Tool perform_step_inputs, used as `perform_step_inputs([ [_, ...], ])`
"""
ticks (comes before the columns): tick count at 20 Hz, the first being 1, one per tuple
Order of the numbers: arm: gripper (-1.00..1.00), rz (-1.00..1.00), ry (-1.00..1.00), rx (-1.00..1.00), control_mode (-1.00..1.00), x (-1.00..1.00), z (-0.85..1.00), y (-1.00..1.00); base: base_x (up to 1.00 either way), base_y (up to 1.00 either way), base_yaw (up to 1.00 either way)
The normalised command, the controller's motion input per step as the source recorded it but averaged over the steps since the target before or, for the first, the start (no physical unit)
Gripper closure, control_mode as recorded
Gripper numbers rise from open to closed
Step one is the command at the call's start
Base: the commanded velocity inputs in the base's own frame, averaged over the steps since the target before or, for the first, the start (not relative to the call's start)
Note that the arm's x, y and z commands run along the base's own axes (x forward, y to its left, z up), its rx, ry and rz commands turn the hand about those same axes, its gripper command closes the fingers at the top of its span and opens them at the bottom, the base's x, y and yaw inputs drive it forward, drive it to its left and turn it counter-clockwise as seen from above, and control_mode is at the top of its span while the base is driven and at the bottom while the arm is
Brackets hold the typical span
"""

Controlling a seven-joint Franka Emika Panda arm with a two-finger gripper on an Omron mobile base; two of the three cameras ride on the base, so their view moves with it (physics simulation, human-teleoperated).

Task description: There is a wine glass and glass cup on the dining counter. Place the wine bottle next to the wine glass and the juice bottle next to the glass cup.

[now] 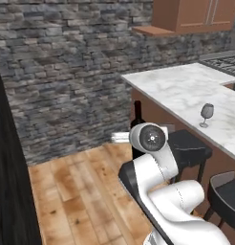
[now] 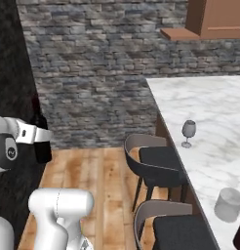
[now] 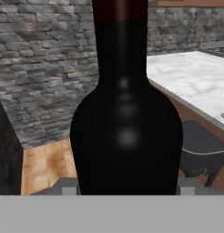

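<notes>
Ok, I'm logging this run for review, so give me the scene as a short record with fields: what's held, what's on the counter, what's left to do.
held: wine bottle, upright, gripper shut on its lower body
bottle position: above the wooden floor, off the dining counter
on counter: wine glass upright near the edge; glass cup nearer the robot
seating: black stools along the counter edge
backdrop: stone wall
pending: wine bottle not yet beside wine glass
</notes>
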Motion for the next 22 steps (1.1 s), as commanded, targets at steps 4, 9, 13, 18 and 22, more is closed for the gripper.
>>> perform_step_inputs([
  [4, 1.0, 0.0, 0.0, 0.0, 1.0, 0.0, 0.0, 0.0, 0.56, 0.34, -0.36],
  [9, 1.0, 0.0, 0.0, 0.0, 1.0, 0.0, 0.0, 0.0, 0.48, 0.28, -0.45],
  [13, 1.0, 0.0, 0.0, 0.0, 1.0, 0.0, 0.0, 0.0, 0.3, 0.21, -0.64],
  [18, 1.0, 0.0, 0.0, 0.0, 1.0, 0.0, 0.0, 0.0, 0.21, 0.21, -0.68],
  [22, 1.0, 0.0, 0.0, 0.0, 1.0, 0.0, 0.0, 0.0, 0.32, 0.21, -0.61],
])
